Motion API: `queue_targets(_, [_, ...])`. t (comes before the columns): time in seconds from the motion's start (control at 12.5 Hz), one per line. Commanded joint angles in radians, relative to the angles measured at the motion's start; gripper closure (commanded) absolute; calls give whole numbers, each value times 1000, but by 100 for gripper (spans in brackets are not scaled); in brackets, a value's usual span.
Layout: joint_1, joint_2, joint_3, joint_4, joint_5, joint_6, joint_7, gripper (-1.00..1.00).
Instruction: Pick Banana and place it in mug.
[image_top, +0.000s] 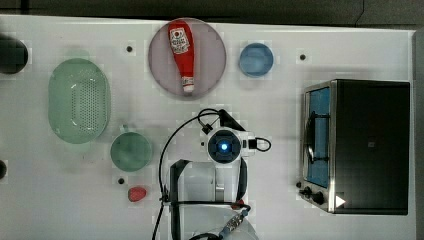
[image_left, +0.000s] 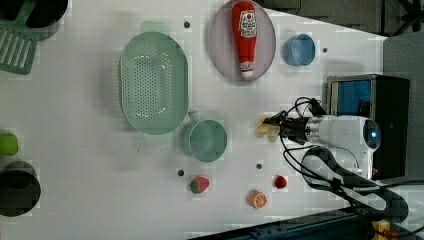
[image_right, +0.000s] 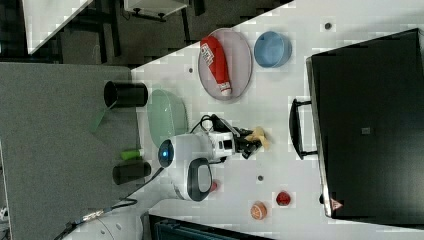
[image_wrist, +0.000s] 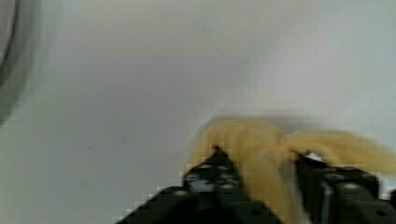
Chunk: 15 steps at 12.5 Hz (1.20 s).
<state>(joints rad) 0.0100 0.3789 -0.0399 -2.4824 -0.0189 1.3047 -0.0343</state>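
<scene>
The yellow banana lies on the white table between my gripper's two black fingers, which press against it on both sides. In the left view the banana sits at the tip of the gripper, to the right of the pale green mug. The right view shows the banana just beyond the gripper. In the top view my wrist covers the banana, and the mug stands to the top view's left of it, upright and with nothing inside.
A green colander sits beyond the mug. A plate carries a ketchup bottle, with a blue cup beside it. A toaster oven stands at the top view's right. A strawberry and an orange slice lie nearby.
</scene>
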Motion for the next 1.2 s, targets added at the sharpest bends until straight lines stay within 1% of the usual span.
queue_targets(0.08, [-10,-24,-6,0,5,-8,-24,32])
queue_targets(0.32, [-13,-100,-10,6,12,-64,1,32])
queue_targets(0.56, [-19,-266,-9,34,12,-255,2,32])
queue_targets(0.64, [-19,-330,-7,56,12,-323,2,32])
queue_targets(0.88, [-19,-496,-8,140,12,-641,2,32])
queue_targets(1.04, [-19,-576,-10,224,12,-822,2,32])
queue_targets(1.2, [-14,-624,5,294,12,-945,4,32])
